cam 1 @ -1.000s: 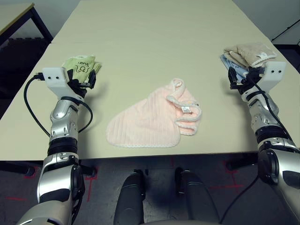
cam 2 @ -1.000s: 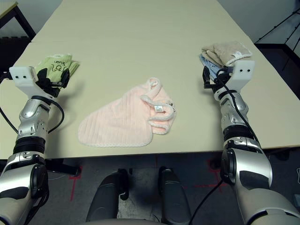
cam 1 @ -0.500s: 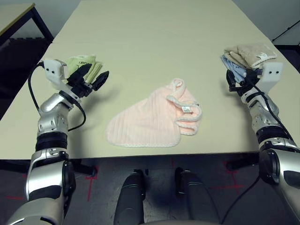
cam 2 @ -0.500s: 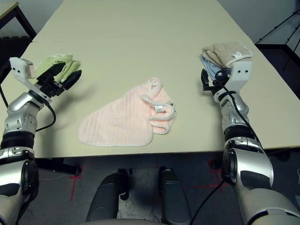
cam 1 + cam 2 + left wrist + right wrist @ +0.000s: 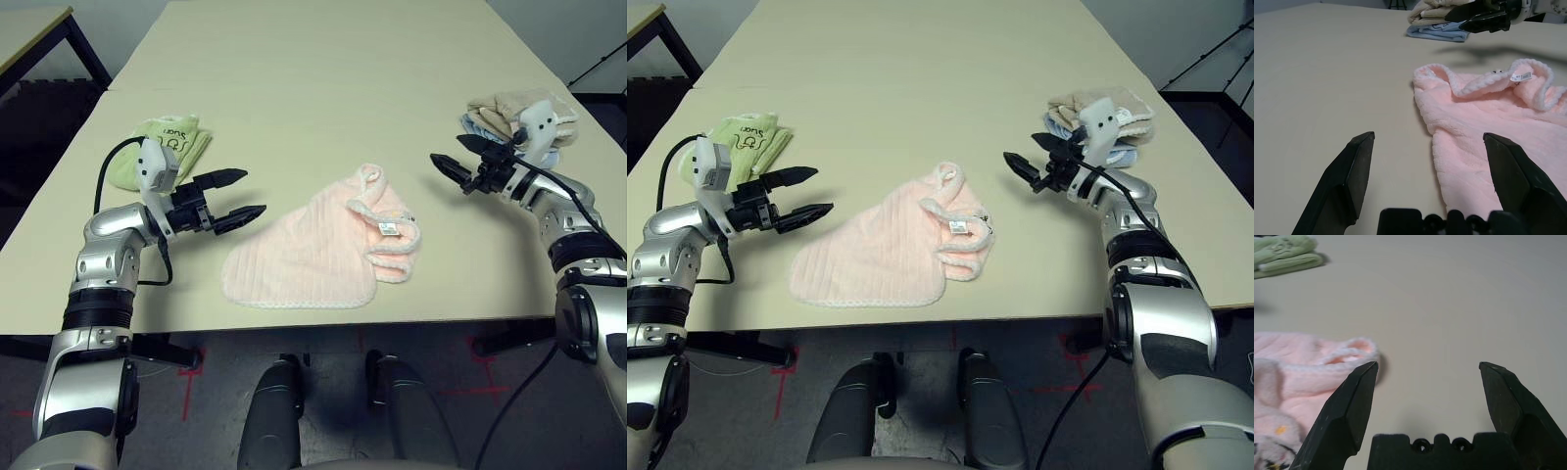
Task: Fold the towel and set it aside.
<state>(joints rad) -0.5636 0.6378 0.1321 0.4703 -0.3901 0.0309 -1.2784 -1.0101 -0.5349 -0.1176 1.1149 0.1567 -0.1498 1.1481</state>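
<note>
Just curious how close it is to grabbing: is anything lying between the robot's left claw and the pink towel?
No. In the left eye view, bare table separates the open left gripper from the pink towel; the left wrist view shows no other object between them.

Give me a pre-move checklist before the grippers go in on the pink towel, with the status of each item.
1. Left gripper open, empty: ok.
2. Right gripper open, empty: ok.
3. Pink towel lies flat for folding: not ok, its right side is bunched, trim and tag on top.
4. Both grippers point at the towel from either side, not touching it: ok.
5. Green towel and beige and blue towels lie apart from the pink one: ok.
</note>
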